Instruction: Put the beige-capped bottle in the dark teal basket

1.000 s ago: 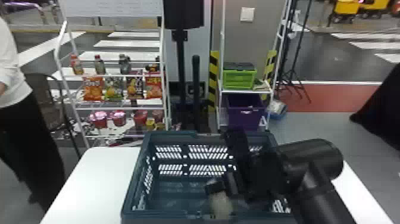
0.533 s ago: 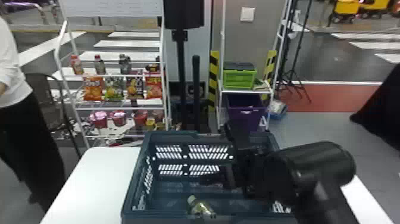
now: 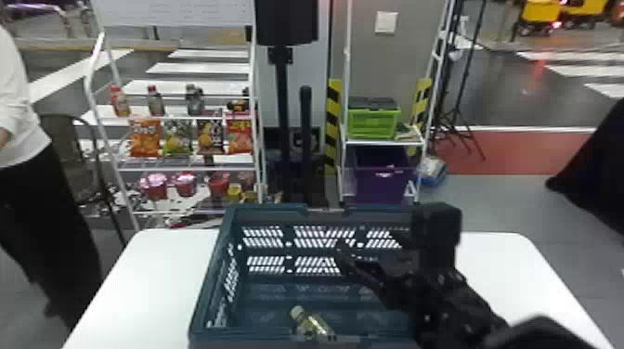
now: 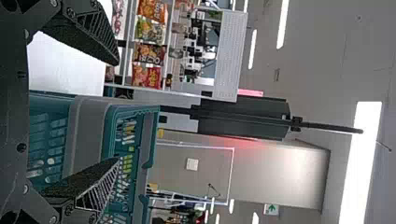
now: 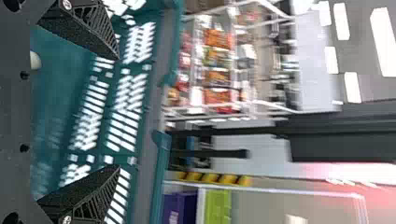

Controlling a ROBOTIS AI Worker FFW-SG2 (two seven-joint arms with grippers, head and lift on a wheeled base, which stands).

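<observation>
Black, wedge-shaped and finely ribbed, the left fingers (image 4: 88, 37) stand wide apart with nothing between them, on the near side of the white worktop (image 3: 111, 301). Smooth and matt, with rounded corners, that top carries the dark teal basket (image 3: 211, 278). Just inside its near wall is the beige-capped bottle (image 3: 312, 325), small and clear-sided with a yellowish tint; it slants, its round, ridged-looking cap (image 3: 296, 312) toward the far left, and the near rim hides its base. I'd call the placing done: the bottle is in the basket and nothing grips it. What remains, as I judge it, is drawing the right arm out clear of the walls.

The right fingers (image 5: 88, 30), hard and black with open ribbing, are spread wide and empty over the right part of the basket, farther in than the bottle. Beyond them, the far wall is stiff plastic pierced by slanted slots in neat panels, so the light comes through.

Farther off, to the left, a white wire rack (image 3: 188, 169) holds crinkly, glossy snack bags (image 3: 145, 139); to the right, a boxy lime-green crate (image 3: 373, 121) sits above a smooth purple bin (image 3: 383, 178).
</observation>
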